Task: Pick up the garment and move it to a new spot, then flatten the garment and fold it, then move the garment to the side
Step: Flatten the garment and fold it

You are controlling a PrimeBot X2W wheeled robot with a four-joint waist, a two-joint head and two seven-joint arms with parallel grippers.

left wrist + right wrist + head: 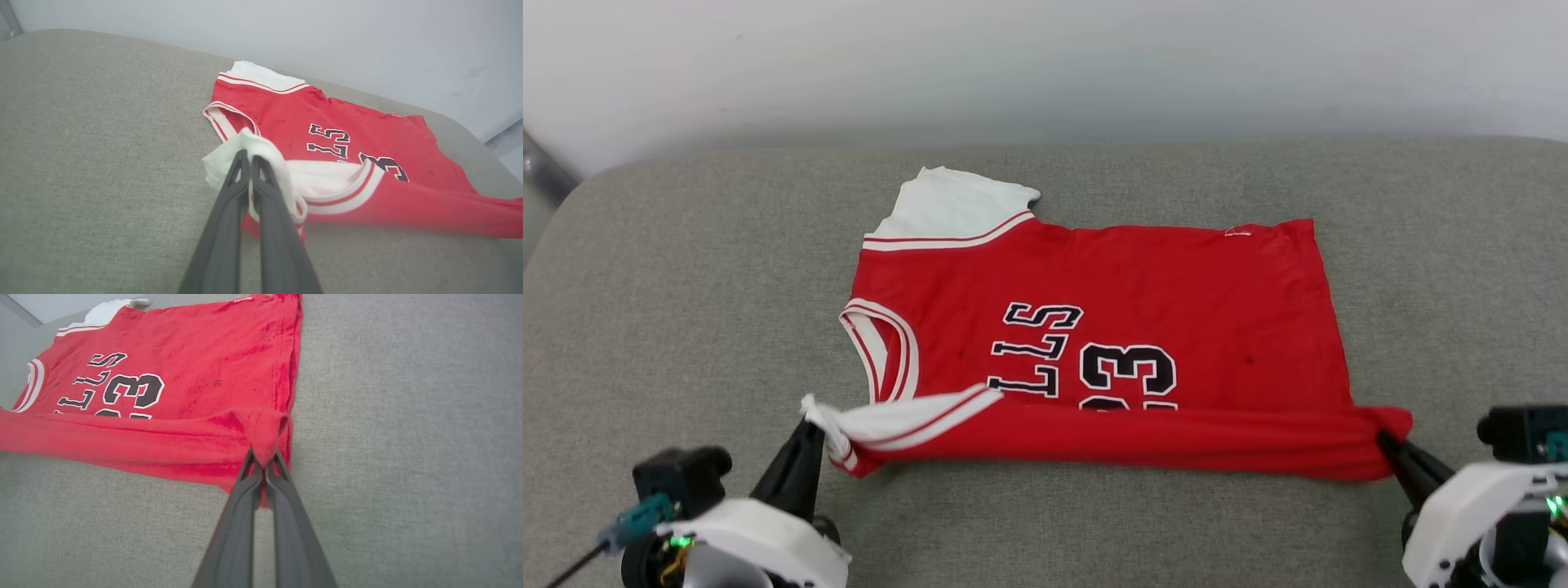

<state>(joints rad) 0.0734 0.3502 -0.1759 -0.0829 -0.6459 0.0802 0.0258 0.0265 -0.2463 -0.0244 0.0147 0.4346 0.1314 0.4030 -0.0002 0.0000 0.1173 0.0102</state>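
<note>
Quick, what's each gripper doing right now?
Left gripper: shut on the garment, at its white sleeve.
Right gripper: shut on the garment, at a red corner.

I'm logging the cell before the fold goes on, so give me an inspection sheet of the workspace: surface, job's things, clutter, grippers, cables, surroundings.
Surface: grey fabric cushion, bare around the shirt.
Job's things: red jersey lies front up with its lettering and number showing. The far white sleeve lies flat. The near edge is raised in a taut roll that covers the bottom of the number.
Clutter: nothing seen.
Grippers: left gripper is shut on the near white sleeve; right gripper is shut on the near hem corner.
Cables: dark cable with a teal plug at the left wrist, off the cloth.
Surroundings: pale wall behind the cushion.
</note>
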